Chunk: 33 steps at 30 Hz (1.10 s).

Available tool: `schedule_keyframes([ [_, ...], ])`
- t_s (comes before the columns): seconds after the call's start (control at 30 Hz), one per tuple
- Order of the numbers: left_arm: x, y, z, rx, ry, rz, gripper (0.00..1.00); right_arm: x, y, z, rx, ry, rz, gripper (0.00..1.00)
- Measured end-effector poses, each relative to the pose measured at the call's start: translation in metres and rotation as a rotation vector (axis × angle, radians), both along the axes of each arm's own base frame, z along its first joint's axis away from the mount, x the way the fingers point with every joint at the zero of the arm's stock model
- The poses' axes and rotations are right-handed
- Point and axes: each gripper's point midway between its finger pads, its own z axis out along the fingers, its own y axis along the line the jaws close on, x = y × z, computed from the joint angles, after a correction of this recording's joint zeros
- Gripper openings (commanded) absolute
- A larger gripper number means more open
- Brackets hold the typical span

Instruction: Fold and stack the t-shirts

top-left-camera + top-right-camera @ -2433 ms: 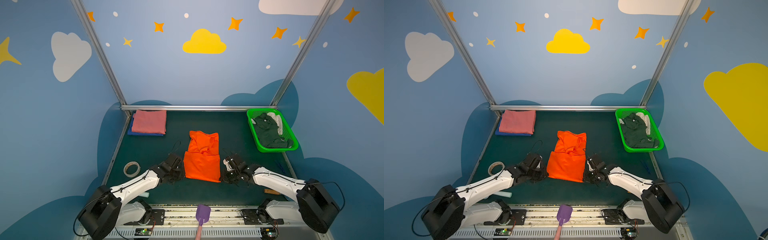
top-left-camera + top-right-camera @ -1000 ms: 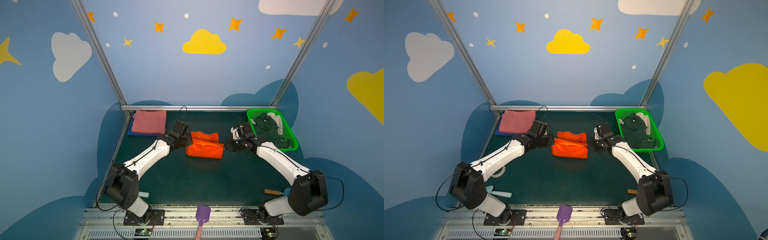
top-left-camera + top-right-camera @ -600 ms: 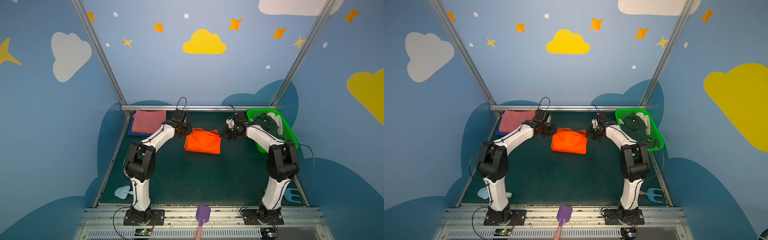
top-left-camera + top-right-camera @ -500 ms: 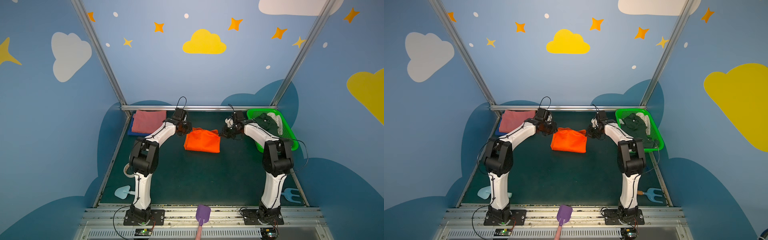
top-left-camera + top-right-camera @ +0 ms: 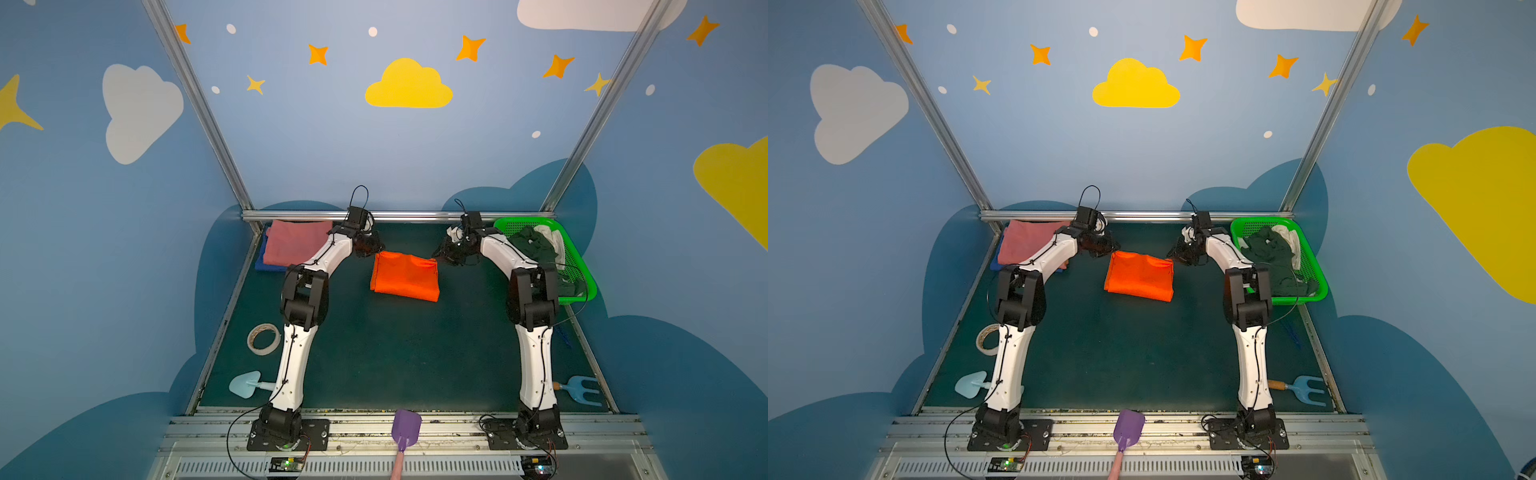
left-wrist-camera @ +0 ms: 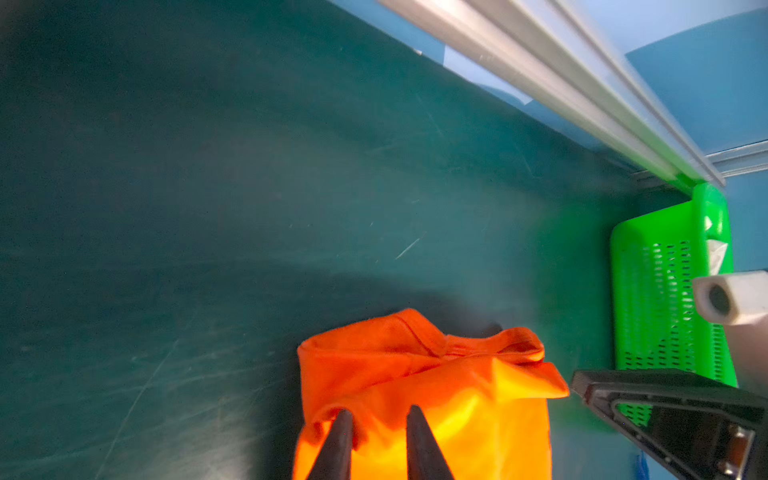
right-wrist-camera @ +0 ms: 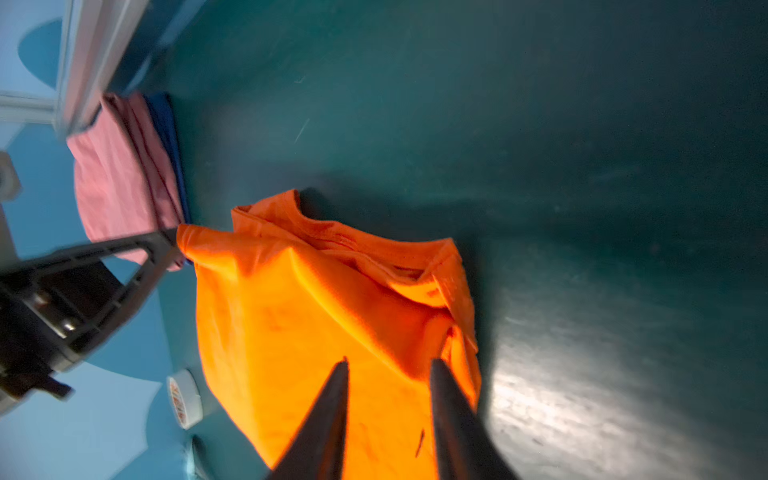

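The orange t-shirt (image 5: 405,276) (image 5: 1139,274) lies folded into a rectangle on the green table, towards the back. My left gripper (image 5: 372,250) (image 6: 380,415) sits at its far left corner, jaws parted, cloth showing between the fingers. At the far right corner my right gripper (image 5: 441,256) (image 7: 390,363) is also open over the cloth. The folded pink t-shirt (image 5: 295,247) (image 7: 116,174) rests on the blue t-shirt (image 5: 266,266) (image 7: 166,124) in the back left corner.
A green mesh basket (image 5: 584,270) (image 6: 648,291) with dark and white cloth stands at the back right. A tape roll (image 5: 264,338) and a pale blue shovel (image 5: 245,384) lie left. A blue rake (image 5: 582,390) lies right, a purple shovel (image 5: 405,428) at the front rail.
Both grippers carried the orange shirt's near edge over to its far edge, folding it in half. Their jaws, shut on the cloth before, have now parted.
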Motion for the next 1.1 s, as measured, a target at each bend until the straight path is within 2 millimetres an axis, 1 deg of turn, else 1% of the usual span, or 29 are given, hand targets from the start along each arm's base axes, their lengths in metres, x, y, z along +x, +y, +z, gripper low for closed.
schedule_keyframes([
  [0.03,0.003,-0.001,0.003,-0.003,-0.008,-0.001,0.53,0.001,-0.001,0.002,0.000,-0.001,0.000,0.48],
  [0.13,0.004,0.000,0.007,-0.009,-0.009,0.006,0.56,0.003,-0.003,0.010,-0.004,-0.014,0.006,0.51],
  [0.17,0.005,0.000,0.009,-0.010,-0.011,0.007,0.59,0.003,-0.004,0.011,-0.007,-0.016,0.007,0.52],
  [0.23,0.004,0.001,0.011,-0.003,-0.013,0.011,0.70,-0.001,-0.007,0.015,-0.019,-0.015,0.008,0.54],
  [0.27,0.003,0.002,0.011,0.003,-0.014,0.015,0.74,-0.004,-0.008,0.019,-0.022,-0.019,0.010,0.55],
  [0.3,0.001,0.004,0.014,0.010,-0.015,0.019,0.75,-0.008,-0.009,0.023,-0.026,-0.021,0.013,0.55],
  [0.37,-0.007,0.009,0.021,0.024,-0.017,0.025,0.73,-0.020,-0.012,0.038,-0.025,-0.036,0.018,0.55],
  [0.43,-0.018,0.011,0.036,0.026,-0.031,0.026,0.66,-0.034,-0.011,0.057,-0.009,-0.065,0.032,0.52],
  [0.47,-0.025,0.012,0.046,0.021,-0.045,0.026,0.58,-0.040,-0.009,0.068,0.007,-0.087,0.039,0.45],
  [0.5,-0.031,0.013,0.058,0.012,-0.062,0.028,0.49,-0.045,-0.007,0.079,0.028,-0.112,0.050,0.36],
  [0.57,-0.039,0.009,0.077,-0.009,-0.097,0.019,0.34,-0.052,0.000,0.093,0.073,-0.147,0.075,0.19],
  [0.6,-0.042,0.004,0.086,-0.028,-0.112,0.010,0.27,-0.053,0.005,0.096,0.095,-0.157,0.088,0.11],
  [0.63,-0.044,0.000,0.091,-0.039,-0.123,-0.002,0.21,-0.054,0.010,0.097,0.116,-0.158,0.098,0.06],
  [0.67,-0.045,-0.007,0.095,-0.054,-0.132,-0.018,0.16,-0.053,0.016,0.094,0.134,-0.158,0.113,0.01],
  [0.7,-0.047,-0.013,0.094,-0.068,-0.131,-0.032,0.12,-0.052,0.023,0.088,0.152,-0.151,0.127,0.00],
  [0.77,-0.048,-0.024,0.084,-0.092,-0.110,-0.060,0.08,-0.049,0.032,0.070,0.182,-0.115,0.142,0.00],
  [0.83,-0.047,-0.035,0.062,-0.118,-0.074,-0.084,0.08,-0.043,0.042,0.044,0.212,-0.064,0.153,0.00],
  [0.87,-0.046,-0.039,0.050,-0.127,-0.055,-0.091,0.08,-0.040,0.045,0.034,0.221,-0.046,0.155,0.00],
  [1.0,-0.038,-0.043,-0.013,-0.164,0.041,-0.092,0.08,-0.028,0.055,-0.012,0.248,0.038,0.151,0.00],
  [1.03,-0.035,-0.042,-0.029,-0.178,0.068,-0.084,0.08,-0.025,0.056,-0.020,0.249,0.051,0.147,0.00],
  [1.1,-0.028,-0.040,-0.052,-0.207,0.106,-0.066,0.08,-0.018,0.056,-0.028,0.253,0.060,0.137,0.00],
])
